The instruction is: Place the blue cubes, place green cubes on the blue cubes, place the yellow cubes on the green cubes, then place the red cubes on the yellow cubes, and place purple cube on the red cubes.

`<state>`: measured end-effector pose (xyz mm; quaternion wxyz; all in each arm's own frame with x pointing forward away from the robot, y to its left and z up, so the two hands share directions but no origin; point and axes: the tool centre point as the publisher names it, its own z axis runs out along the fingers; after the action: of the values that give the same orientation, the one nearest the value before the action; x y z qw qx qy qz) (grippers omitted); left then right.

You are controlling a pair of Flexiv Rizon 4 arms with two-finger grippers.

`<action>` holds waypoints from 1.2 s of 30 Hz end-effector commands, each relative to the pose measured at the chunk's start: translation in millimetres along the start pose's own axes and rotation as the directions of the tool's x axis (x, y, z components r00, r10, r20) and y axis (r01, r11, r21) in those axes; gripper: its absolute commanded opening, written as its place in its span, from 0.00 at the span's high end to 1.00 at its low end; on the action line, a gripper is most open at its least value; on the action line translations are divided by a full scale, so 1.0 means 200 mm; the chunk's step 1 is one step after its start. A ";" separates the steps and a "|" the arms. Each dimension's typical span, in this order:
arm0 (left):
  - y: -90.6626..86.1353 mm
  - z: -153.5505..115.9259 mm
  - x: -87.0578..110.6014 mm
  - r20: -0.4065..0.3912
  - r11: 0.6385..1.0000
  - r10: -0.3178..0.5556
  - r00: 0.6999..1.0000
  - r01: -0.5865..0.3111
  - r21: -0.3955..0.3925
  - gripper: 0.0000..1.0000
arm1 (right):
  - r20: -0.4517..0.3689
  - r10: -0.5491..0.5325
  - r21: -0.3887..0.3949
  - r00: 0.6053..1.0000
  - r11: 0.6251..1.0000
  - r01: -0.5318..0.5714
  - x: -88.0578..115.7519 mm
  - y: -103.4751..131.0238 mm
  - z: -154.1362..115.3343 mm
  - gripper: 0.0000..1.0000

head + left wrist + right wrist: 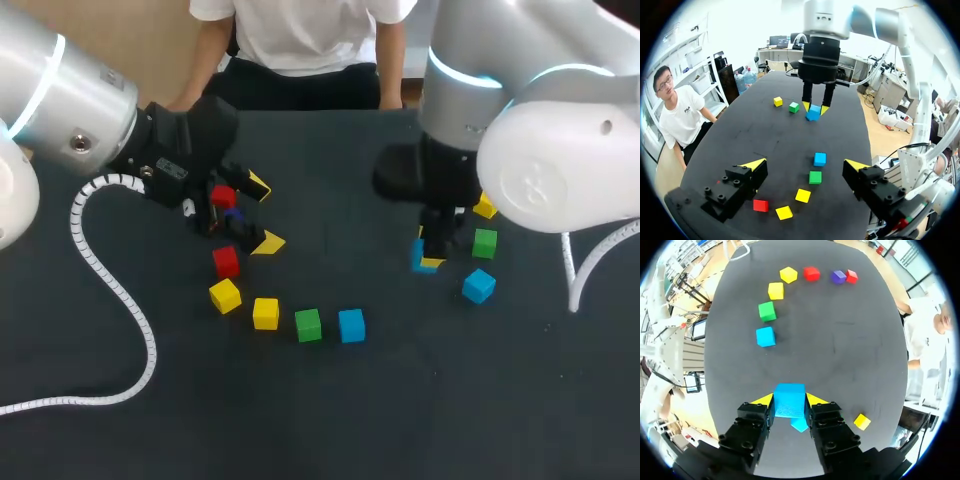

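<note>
The work surface is a dark bench [400,420]. On its right half, the held blue cube [789,400] sits between the yellow-tipped fingers of the right hand [815,108], which pinches it from two sides. This cube is lifted clear of the bench. A loose blue cube [478,285] lies just beside the right hand, toward the near edge. A loose green cube [485,242] and a loose yellow cube [485,207] lie next to the same hand, one behind the other toward the far edge. The left hand [805,164] is over the left half of the bench with its fingers spread wide and nothing between them. In the head view, a far red cube [222,197] and a purple cube [232,215] lie close together, partly covered by this hand. Nearer the front edge, a curved row runs from left to centre: row red cube [226,262], outer yellow cube [225,296], inner yellow cube [265,313], row green cube [308,325], row blue cube [351,325].
</note>
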<state>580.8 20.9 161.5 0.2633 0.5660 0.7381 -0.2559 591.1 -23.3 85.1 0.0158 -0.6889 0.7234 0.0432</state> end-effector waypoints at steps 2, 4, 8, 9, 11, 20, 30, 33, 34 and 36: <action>0.01 0.00 -0.01 -0.006 1.000 -0.001 1.000 0.001 0.002 0.00 | 0.009 -0.025 -0.004 1.000 1.000 0.025 0.00 0.02 -0.03 1.00; 0.01 0.00 -0.01 -0.006 1.000 -0.001 1.000 0.001 0.002 0.00 | 0.008 -0.027 -0.003 1.000 1.000 0.027 0.00 0.03 -0.03 1.00; 0.01 0.00 -0.01 -0.006 1.000 -0.001 1.000 0.001 0.002 0.00 | 0.005 0.008 0.007 1.000 1.000 -0.008 0.01 0.02 -0.03 1.00; 0.01 0.00 -0.01 -0.006 1.000 -0.001 1.000 0.001 0.002 0.00 | 0.005 0.008 0.007 1.000 1.000 -0.008 0.01 0.02 -0.03 1.00; 0.01 0.00 -0.01 -0.006 1.000 -0.001 1.000 0.001 0.002 0.00 | 0.005 0.008 0.007 1.000 1.000 -0.008 0.01 0.02 -0.03 1.00; 0.01 0.00 -0.01 -0.006 1.000 -0.001 1.000 0.001 0.002 0.00 | 0.005 0.008 0.007 1.000 1.000 -0.008 0.01 0.02 -0.03 1.00; 0.01 0.00 -0.01 -0.006 1.000 -0.001 1.000 0.001 0.002 0.00 | 0.005 0.008 0.007 1.000 1.000 -0.008 0.01 0.02 -0.03 1.00; 0.01 0.00 -0.01 -0.006 1.000 -0.001 1.000 0.001 0.002 0.00 | -0.010 0.000 0.023 1.000 1.000 0.000 -0.01 0.02 -0.05 1.00; 0.01 0.00 -0.01 -0.006 1.000 -0.001 1.000 0.001 0.002 0.00 | -0.020 -0.007 0.032 1.000 0.999 0.008 -0.02 0.01 -0.07 1.00; 0.01 0.00 -0.01 -0.006 1.000 -0.001 1.000 0.001 0.002 0.00 | -0.033 -0.017 0.054 0.999 0.998 0.018 -0.04 0.00 -0.09 1.00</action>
<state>580.8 20.9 161.5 0.2633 0.5661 0.7380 -0.2560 595.1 -23.4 98.6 0.0239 -0.6961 0.7172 0.0225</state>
